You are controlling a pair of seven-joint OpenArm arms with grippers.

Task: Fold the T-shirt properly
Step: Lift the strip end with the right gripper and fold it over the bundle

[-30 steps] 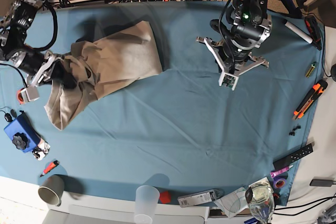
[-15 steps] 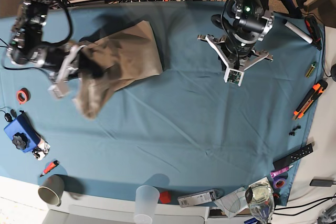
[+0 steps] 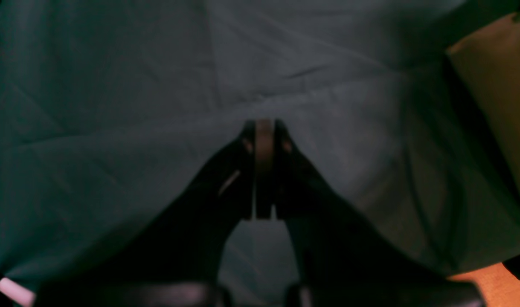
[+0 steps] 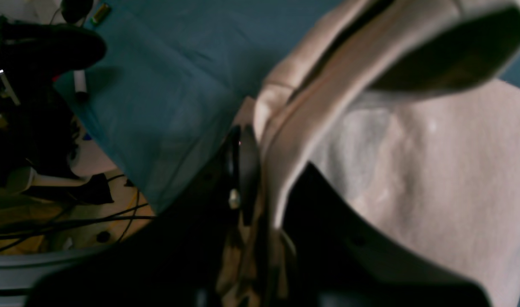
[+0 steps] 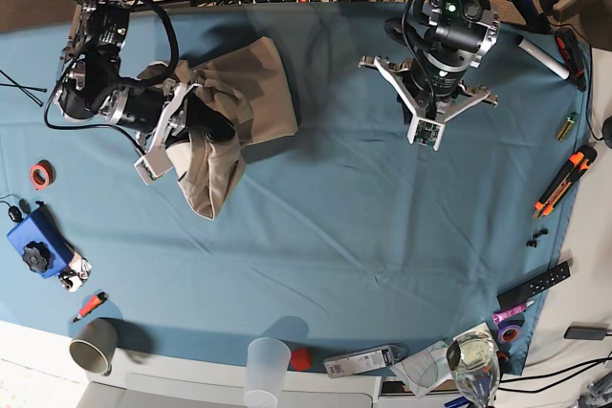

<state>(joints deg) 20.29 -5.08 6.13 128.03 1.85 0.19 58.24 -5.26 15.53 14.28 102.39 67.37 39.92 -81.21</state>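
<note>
The beige T-shirt (image 5: 251, 88) lies bunched at the back left of the blue tablecloth (image 5: 363, 226). My right gripper (image 5: 208, 124) is shut on a fold of it and holds that fold up, with a flap (image 5: 207, 183) hanging toward the front. In the right wrist view the fabric (image 4: 413, 170) runs between the black fingers (image 4: 242, 149) of the right gripper (image 4: 253, 145). My left gripper (image 5: 435, 93) hovers over bare cloth at the back right. It is shut and empty (image 3: 264, 128), and an edge of the T-shirt (image 3: 498, 85) shows to its right.
A red tape ring (image 5: 40, 175), a blue device (image 5: 38, 241) and a paper cup (image 5: 93, 344) sit along the left and front edges. A clear cup (image 5: 266, 365) and a glass (image 5: 473, 360) stand at the front. An orange cutter (image 5: 562, 179) and a white marker (image 5: 540, 56) lie at the right.
My right gripper has swung from the table's left edge toward the middle, carrying the shirt's fold over the rest. The left arm has shifted slightly toward the back.
</note>
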